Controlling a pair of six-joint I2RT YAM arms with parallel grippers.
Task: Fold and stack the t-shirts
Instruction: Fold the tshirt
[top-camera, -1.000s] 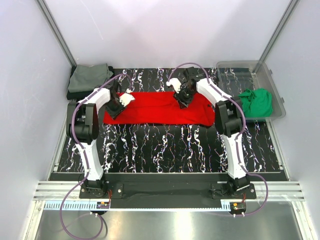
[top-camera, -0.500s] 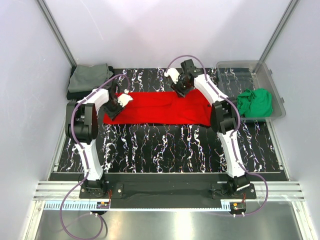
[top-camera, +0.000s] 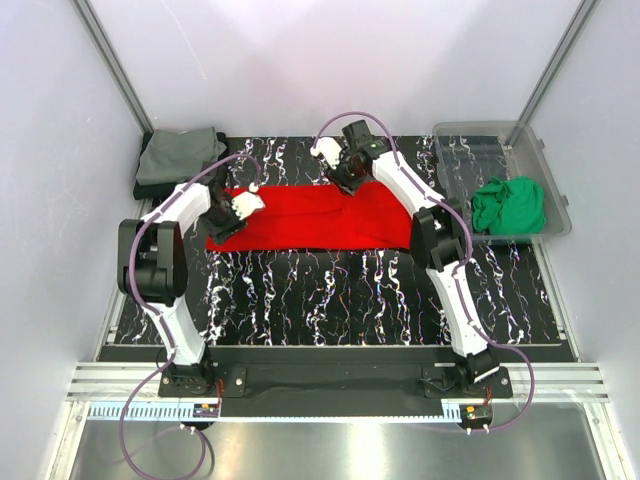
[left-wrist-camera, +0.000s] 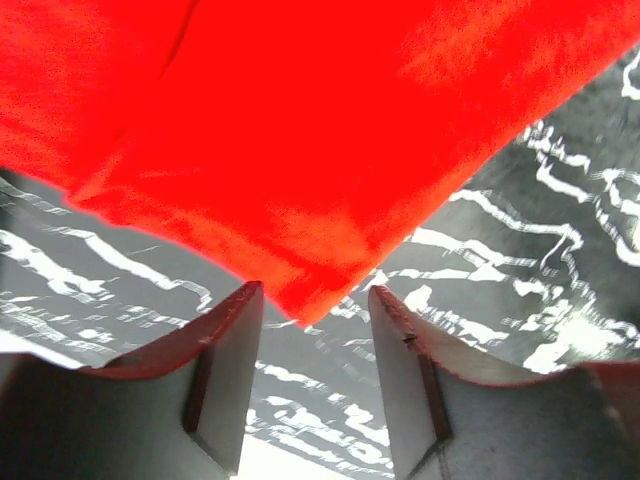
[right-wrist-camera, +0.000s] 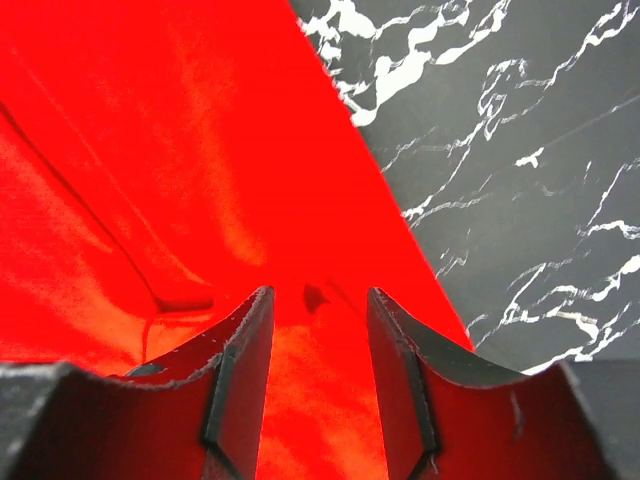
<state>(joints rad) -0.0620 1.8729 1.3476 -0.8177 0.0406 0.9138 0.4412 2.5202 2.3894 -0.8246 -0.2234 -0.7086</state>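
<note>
Red t-shirt flat on the table — left hand at its corner, right hand over it — both spread

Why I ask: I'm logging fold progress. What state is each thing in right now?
red t-shirt: lying flat in a long band across the table, partly folded.
clear bin: no lid on.
green t-shirt: crumpled in the bin.
dark t-shirt: far left corner, mostly covered.
grey-olive t-shirt: folded, on top of the dark one.
left gripper: open, at the red shirt's corner.
right gripper: open, over red cloth.
</note>
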